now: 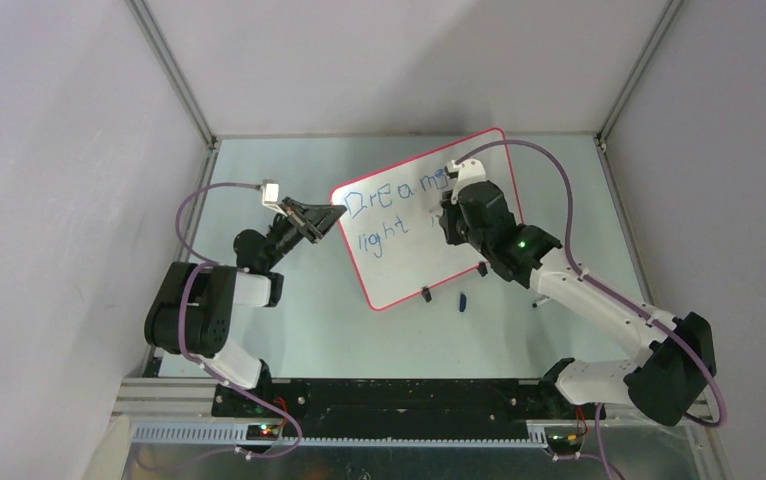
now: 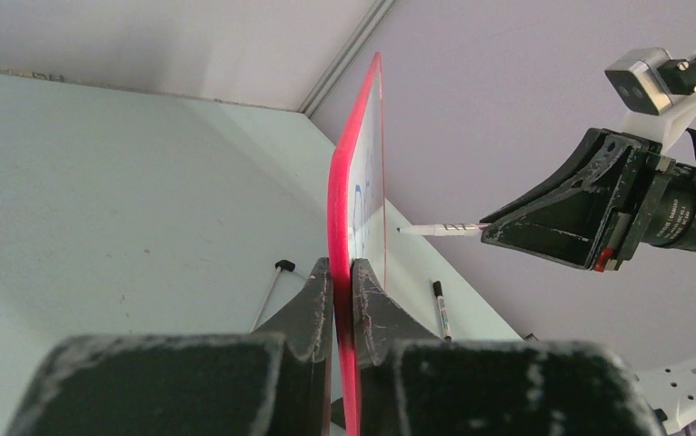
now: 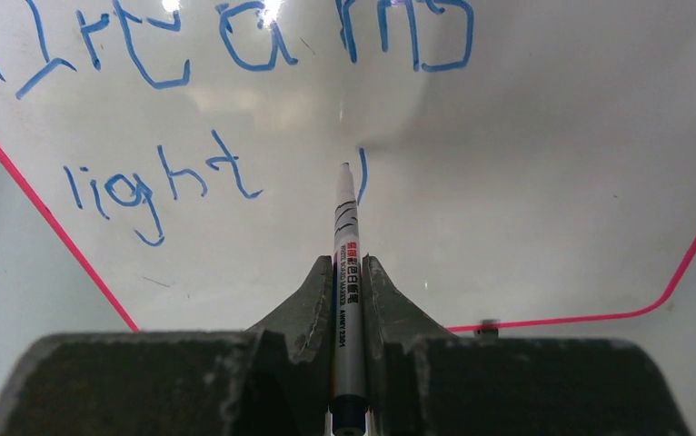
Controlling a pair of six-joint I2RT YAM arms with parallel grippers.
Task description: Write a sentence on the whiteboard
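Note:
The whiteboard [image 1: 414, 272] stands tilted on the table, white with a red-pink rim. My left gripper [image 1: 331, 222] is shut on its left edge, and in the left wrist view the fingers [image 2: 313, 304] pinch the red rim [image 2: 339, 204]. My right gripper [image 3: 347, 270] is shut on a white marker [image 3: 346, 227]. The marker points at the board's face beside a short blue stroke [image 3: 362, 177], and I cannot tell whether its tip touches. The sentence [image 3: 235, 41] in blue reads "Dreams", with "light" [image 3: 158, 186] below. From above, the right gripper [image 1: 449, 213] hides the end of the top line.
A small blue cap [image 1: 463, 300] lies on the table in front of the board, near two black clip feet [image 1: 425, 294]. A second marker [image 2: 441, 311] lies on the table in front of the board, to the right. Grey walls close in the table at the left, the right and the back.

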